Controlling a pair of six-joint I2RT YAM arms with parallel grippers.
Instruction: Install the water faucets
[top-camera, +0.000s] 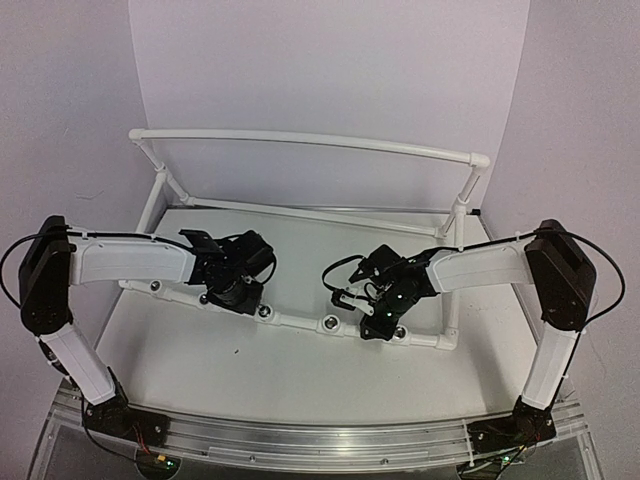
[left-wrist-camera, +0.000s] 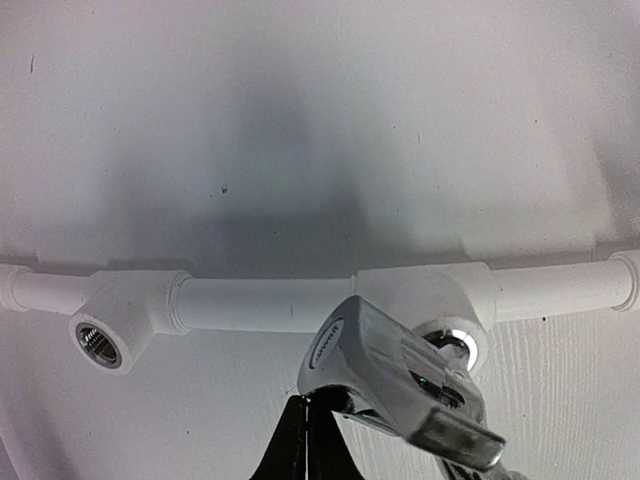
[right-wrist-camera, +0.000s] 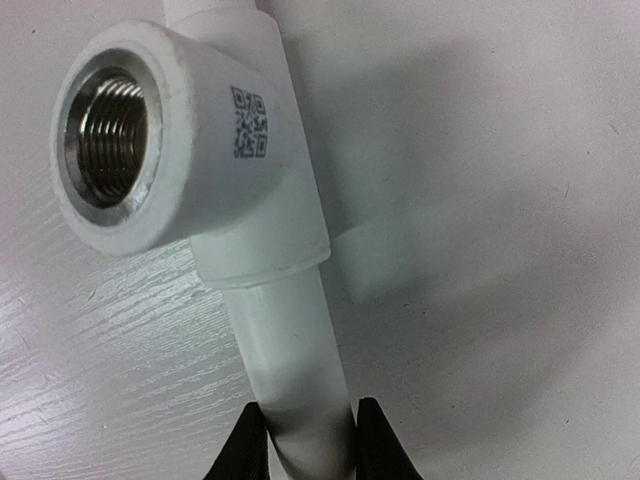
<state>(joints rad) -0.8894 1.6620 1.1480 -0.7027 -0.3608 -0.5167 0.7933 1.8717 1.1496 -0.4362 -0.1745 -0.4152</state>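
A shiny chrome water faucet (left-wrist-camera: 400, 375) has its inner end at the silvery socket (left-wrist-camera: 455, 345) of a white tee on the front pipe (left-wrist-camera: 265, 303). Its capped handle points toward the camera. My left gripper (left-wrist-camera: 305, 402) is shut, and its tips meet just under the handle cap with nothing visible between them. In the top view the left gripper (top-camera: 240, 292) hangs over the front pipe (top-camera: 300, 322) and hides the faucet. My right gripper (right-wrist-camera: 305, 420) is shut on the white pipe (right-wrist-camera: 285, 340), just below a tee with an empty threaded socket (right-wrist-camera: 105, 125). The right gripper (top-camera: 380, 325) stands near the pipe's right end.
The white pipe frame rises at the back to a top rail (top-camera: 310, 145). Another tee to the left holds an empty socket (left-wrist-camera: 98, 345), and more sockets (top-camera: 328, 322) face up along the front pipe. An aluminium rail (top-camera: 300, 435) carries both arm bases.
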